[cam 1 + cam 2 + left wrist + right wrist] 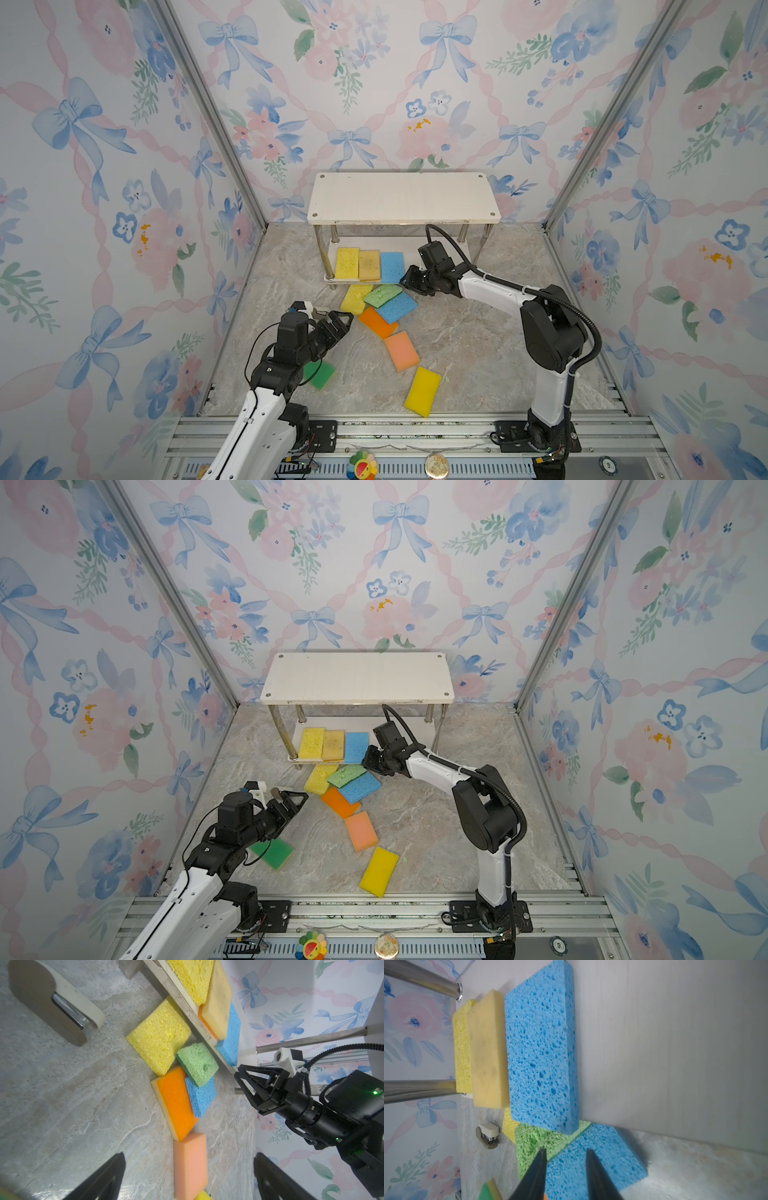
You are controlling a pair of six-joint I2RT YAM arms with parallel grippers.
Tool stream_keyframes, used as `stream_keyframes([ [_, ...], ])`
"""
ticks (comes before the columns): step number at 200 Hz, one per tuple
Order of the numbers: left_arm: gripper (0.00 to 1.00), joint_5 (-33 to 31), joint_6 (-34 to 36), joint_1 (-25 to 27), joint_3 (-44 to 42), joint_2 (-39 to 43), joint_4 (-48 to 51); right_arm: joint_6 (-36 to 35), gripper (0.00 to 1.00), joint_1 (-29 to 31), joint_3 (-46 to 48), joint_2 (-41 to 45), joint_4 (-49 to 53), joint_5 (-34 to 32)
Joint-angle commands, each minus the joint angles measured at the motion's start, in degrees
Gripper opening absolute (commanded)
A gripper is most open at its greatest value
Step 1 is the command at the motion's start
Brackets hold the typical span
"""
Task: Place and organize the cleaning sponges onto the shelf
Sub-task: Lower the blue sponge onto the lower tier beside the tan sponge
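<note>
Marble desk [478,353] with shelf [403,197] holding three sponges [369,264], seven loose; left claw [189,1156] spread wide, right claw [565,1150] slightly parted, gripping nothing.

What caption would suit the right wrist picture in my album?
Slightly open, empty right pincer faces a blue porous rectangular sponge lying flat on the white shelf board.

Three walls [395,83] in floral-and-bow wallpaper — grey marbled floor [478,353], aluminium corner posts [210,112]; light seemingly soft, even.
</note>
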State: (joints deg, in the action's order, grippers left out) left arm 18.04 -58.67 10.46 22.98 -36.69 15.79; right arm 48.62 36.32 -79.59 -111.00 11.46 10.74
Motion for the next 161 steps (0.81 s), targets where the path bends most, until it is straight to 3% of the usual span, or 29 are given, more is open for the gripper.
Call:
stream_keyframes([
  [1, 0.98, 0.7, 1.5, -0.4, -0.6, 0.2, 0.9, 2.7, 0.24, 1.6, 2.0, 2.5, -4.2, 0.6],
  [16, 0.98, 0.9, 1.5, -0.4, -0.6, 0.1, 0.9, 3.0, 0.15, 2.0, 1.6, 1.6, -5.2, 1.1],
  [39, 0.98, 1.0, 1.6, -0.4, -0.5, 0.3, 1.0, 4.9, 0.10, 2.2, 1.0, -0.7, -8.3, 2.0],
  [161, 0.98, 0.7, 3.0, -0.8, 0.1, 0.2, 2.8, 7.0, 0.06, 1.4, -2.1, -7.3, -11.5, 2.7],
])
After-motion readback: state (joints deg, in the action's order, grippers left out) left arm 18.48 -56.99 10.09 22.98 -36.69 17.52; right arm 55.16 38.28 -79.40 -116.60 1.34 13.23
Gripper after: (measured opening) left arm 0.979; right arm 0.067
